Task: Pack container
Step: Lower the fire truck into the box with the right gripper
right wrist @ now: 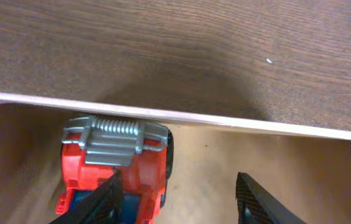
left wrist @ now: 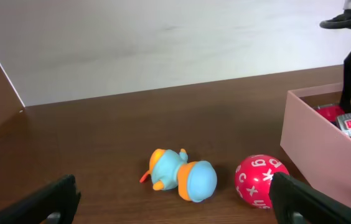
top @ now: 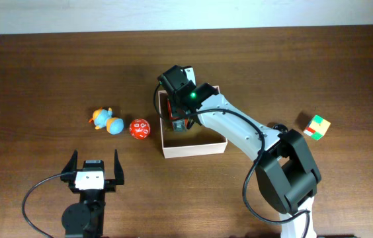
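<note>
Black fingers [right wrist: 98,202] of the right gripper [right wrist: 178,176] fill the foreground of its wrist view. They stand partly apart and clamp nothing. The left one overlaps a red toy truck [right wrist: 116,155], while the other is well clear of it. Just beneath and ahead of the tips, the truck rests on the tan floor of the container [top: 193,149], its grey grille against the far wall. Beyond that wall is only bare table [right wrist: 225,50].

So one toy looks packed, and three seem left outside. A blue-and-orange duck [top: 106,120] and a red ball [top: 139,128] with white characters lie close together ahead of the left gripper [top: 95,164]. The ball is the nearer of the two to the container, which sits ahead and to that gripper's right. A green, red and yellow cube [top: 317,126] lies well apart, off to the right of the right arm.

From its base at the near edge, the right arm stretches forward and leftward over the box, its wrist tipped down into the far left corner. The left arm is folded close to its own base. Its gripper is held level, well above the table, spread fully wide and empty, facing the duck and ball.
</note>
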Tool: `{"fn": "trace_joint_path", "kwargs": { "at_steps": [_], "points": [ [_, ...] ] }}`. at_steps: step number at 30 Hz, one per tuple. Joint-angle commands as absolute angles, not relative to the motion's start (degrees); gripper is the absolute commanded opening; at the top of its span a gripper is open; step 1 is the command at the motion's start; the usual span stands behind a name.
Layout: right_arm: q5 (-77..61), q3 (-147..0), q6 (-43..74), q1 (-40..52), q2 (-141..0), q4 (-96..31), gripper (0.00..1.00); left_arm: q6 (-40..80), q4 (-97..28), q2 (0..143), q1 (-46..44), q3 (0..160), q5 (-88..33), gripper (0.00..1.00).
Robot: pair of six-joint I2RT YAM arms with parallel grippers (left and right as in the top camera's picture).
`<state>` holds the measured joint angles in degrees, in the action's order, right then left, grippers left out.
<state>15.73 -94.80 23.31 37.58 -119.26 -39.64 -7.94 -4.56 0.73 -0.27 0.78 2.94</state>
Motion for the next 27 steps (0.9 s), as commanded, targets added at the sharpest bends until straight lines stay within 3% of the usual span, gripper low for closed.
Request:
{"fn": "trace_joint_path", "kwargs": {
  "at_steps": [1,16,19,27],
  "points": [
    [9.9,-93.3,22.8,37.9,-119.6,-41.8,0.53,-8.7,-4.6,0.3,-0.5,0.5,2.3,0.99],
    [9.8,-93.5,21.7,37.8,-119.6,-41.3,0.53,-8.7,-4.6,0.3,-0.5,0.5,2.3,0.99],
    [9.9,-95.0,19.0,37.8,-119.6,-40.8,0.61,-8.7,-4.6,0.3,-0.5,0.5,2.3,0.99],
    [9.5,-100.5,16.8,37.8,-119.6,-44.5,0.62,-8.7,-4.6,0.3,-0.5,0.5,2.3,0.99]
  ]
}}
